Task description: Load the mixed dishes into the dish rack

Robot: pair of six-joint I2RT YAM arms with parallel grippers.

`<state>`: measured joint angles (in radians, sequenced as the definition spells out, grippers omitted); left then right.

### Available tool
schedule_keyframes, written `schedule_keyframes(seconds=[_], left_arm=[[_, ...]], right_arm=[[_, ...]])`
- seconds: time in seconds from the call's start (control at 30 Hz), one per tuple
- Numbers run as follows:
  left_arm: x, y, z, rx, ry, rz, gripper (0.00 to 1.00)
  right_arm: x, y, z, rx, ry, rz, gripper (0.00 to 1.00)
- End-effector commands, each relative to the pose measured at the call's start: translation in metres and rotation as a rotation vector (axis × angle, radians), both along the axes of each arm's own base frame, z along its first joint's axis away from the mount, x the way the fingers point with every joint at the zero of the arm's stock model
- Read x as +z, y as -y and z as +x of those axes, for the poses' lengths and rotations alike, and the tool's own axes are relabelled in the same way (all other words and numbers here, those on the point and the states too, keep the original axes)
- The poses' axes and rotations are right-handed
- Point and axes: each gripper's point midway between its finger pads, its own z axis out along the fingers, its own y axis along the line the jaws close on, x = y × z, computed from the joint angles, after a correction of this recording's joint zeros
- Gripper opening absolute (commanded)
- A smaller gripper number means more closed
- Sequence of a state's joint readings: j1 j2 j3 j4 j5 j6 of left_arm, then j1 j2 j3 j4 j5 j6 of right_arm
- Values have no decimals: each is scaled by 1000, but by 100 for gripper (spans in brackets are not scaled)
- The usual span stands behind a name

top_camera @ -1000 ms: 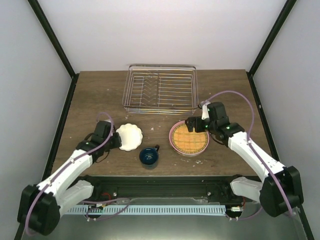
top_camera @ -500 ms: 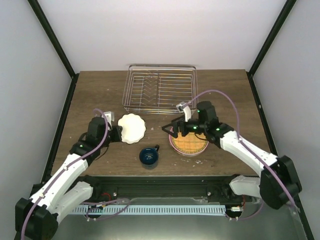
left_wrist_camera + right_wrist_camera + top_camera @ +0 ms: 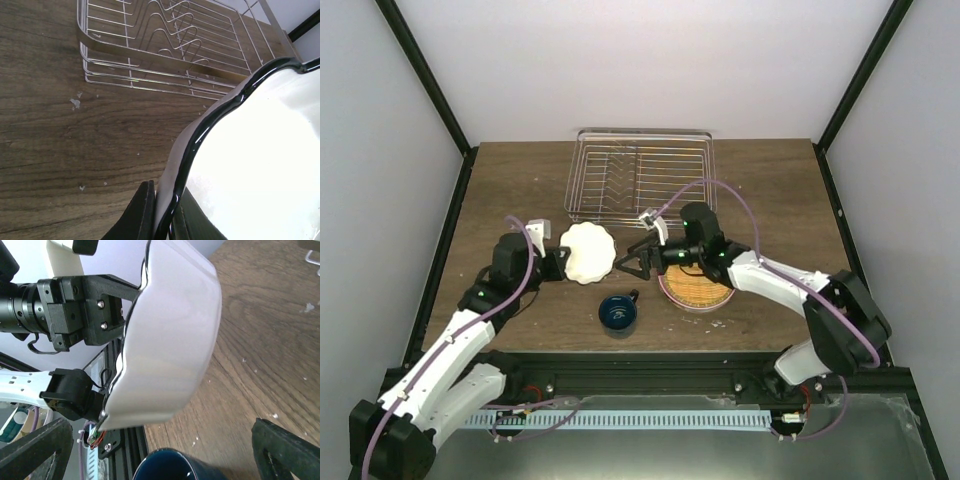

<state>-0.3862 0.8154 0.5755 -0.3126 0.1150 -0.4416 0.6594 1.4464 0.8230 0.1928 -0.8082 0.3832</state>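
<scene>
- Loading not yet begun: the silver wire dish rack (image 3: 640, 180) sits at the far side of the bench (image 3: 770, 190) with no dish in it, its rows of prongs bare.
- The left gripper (image 3: 563, 262) holds the white scalloped bowl (image 3: 588, 252) clear of the wood, just in front of the rack's near left corner. Its fingers (image 3: 141, 212) are clamped on the bowl's dark-edged rim, one inside and one outside.
- The right gripper (image 3: 632, 262) reaches across toward the bowl with its fingers (image 3: 35, 450) spread wide and gripping nothing. The bowl fills the gap between them in the right wrist view, apparently untouched. By the look of it, a hand-over or a two-armed steadying is in hand.
- Left to do, by this showing, is everything. The dark blue mug (image 3: 618, 313) stands upright near the front edge, between the two arms.
- A yellow-lime ribbed plate (image 3: 698, 283) lies stacked on a pink plate (image 3: 668, 290) under the right arm. No green plate can be made out.
- The bowl is small and glossy, with a wavy rim trimmed in black. It is only tilted, its open side facing mostly up and its smooth white underside turned to the right arm.
</scene>
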Motion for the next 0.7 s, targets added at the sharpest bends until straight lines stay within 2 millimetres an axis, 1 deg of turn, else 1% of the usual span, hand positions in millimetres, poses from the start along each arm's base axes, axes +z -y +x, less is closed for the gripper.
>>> schedule_keyframes(seconds=[0.0, 0.17, 0.3, 0.43, 0.6, 0.67], left_arm=[[36, 12, 8, -33, 122, -91, 0], [29, 13, 9, -32, 115, -93, 0], [27, 15, 11, -36, 113, -100, 0], [24, 17, 13, -38, 108, -104, 0], [19, 17, 15, -35, 99, -103, 0], [17, 18, 16, -33, 99, -104, 0]], right_arm=[[27, -21, 2, 63, 41, 88, 98], [31, -29, 3, 88, 35, 120, 96], [29, -35, 5, 106, 29, 130, 90], [29, -38, 7, 113, 27, 147, 89], [27, -42, 8, 135, 18, 152, 78], [25, -43, 9, 140, 13, 152, 77]])
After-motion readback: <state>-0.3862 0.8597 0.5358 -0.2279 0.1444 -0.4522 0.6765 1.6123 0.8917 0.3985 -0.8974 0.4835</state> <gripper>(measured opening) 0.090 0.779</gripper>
